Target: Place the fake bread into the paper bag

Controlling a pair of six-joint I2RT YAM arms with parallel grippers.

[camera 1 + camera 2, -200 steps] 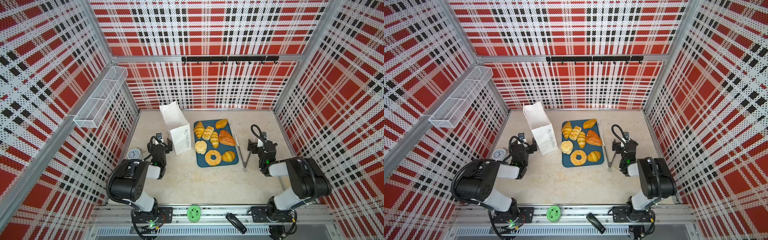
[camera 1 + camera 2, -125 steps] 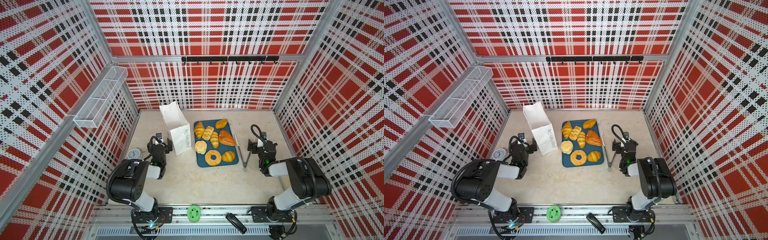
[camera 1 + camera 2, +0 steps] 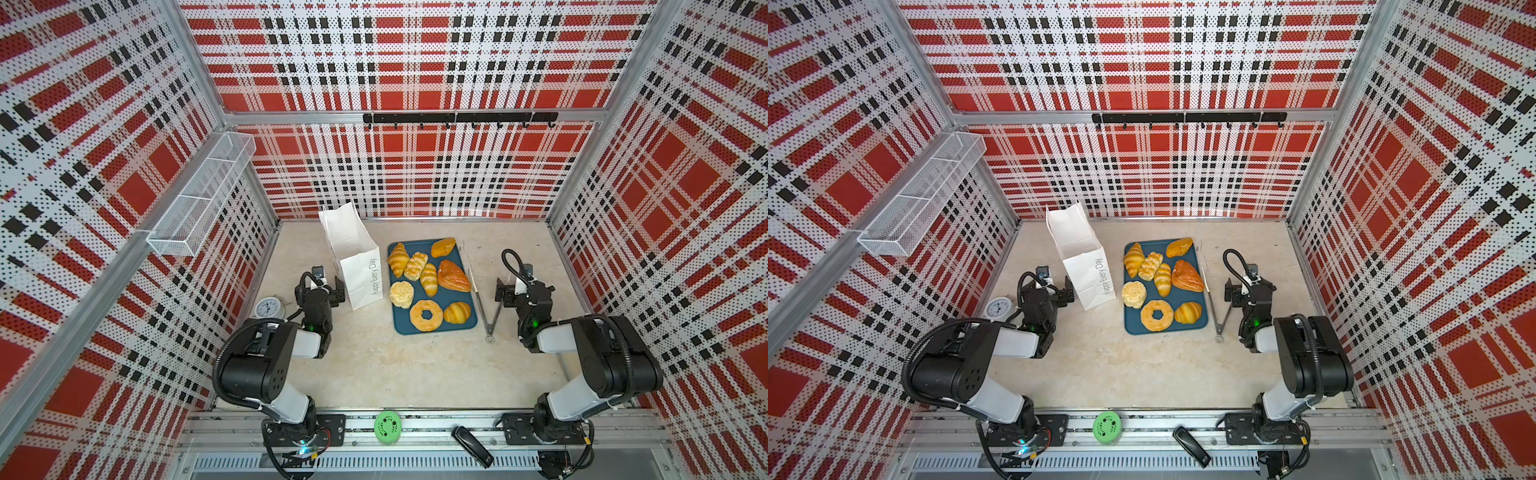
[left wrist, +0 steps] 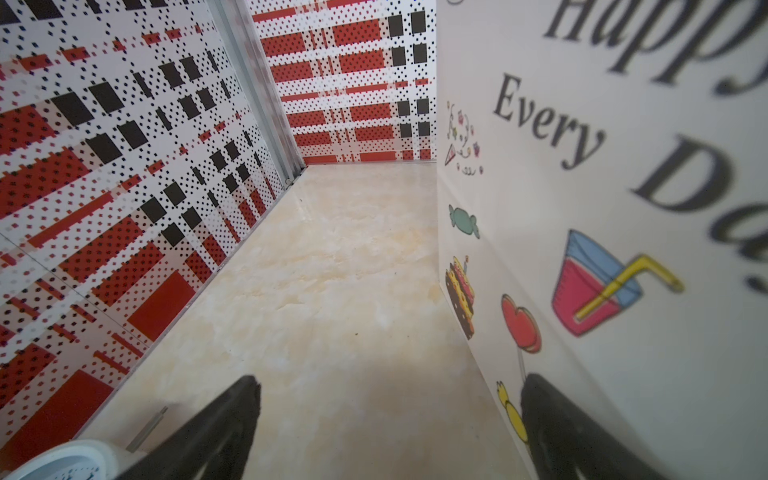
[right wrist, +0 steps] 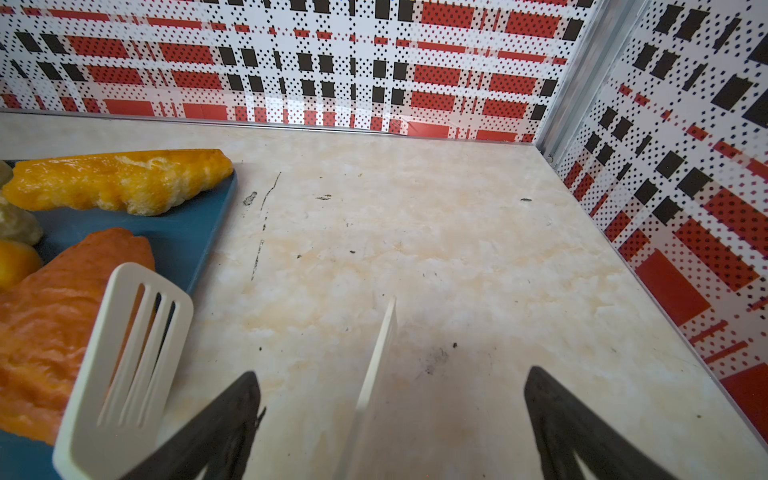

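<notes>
- Standing upright on the pale marbled table [image 3: 395, 374], left of centre, the paper bag [image 3: 357, 270] is white, matt and sharply creased. Both top views catch only one line of grey lettering on it.
- The left wrist view adds what those miss. The bag's broad face carries stacked dark lettering and coloured prints: a teal sweet, a layered brown cake, a red heart, and a red drink cup with a yellow straw.
- The fake bread [image 3: 429, 279] is eight pieces, all lying on the flat dark-teal tray [image 3: 400, 325], near the bag's right side and apart from it.
- Shapes noted: two ridged croissants, two striped loaves, a glossy oval bun, a reddish-brown triangular pastry [image 3: 453, 275], a pale crumbly round bun and a ring doughnut [image 3: 415, 316].
- The right wrist view shows only the tray's corner. Up close, the oval bun's surface reads porous and foam-like.
- The tongs [image 3: 484, 307] lie between the tray and the right tool and show thin metal arms in the top views. The right wrist view reveals cream tips, one flat and slotted beside the triangular pastry, one edge-on.
- The left tool [image 4: 390, 390] has its black fingers spread wide, pinching nothing. One finger is just beside the bag's base; contact cannot be told.
- The right tool [image 5: 392, 384] is spread wide, pinching nothing. The edge-on tong tip appears between its fingers.
- A white alarm clock [image 3: 269, 308] sits by the left wall. The left wrist view catches only its rim.
- A white wire-mesh basket [image 3: 199, 203] and a black hook rail [image 3: 457, 118] appear in the top views only.
</notes>
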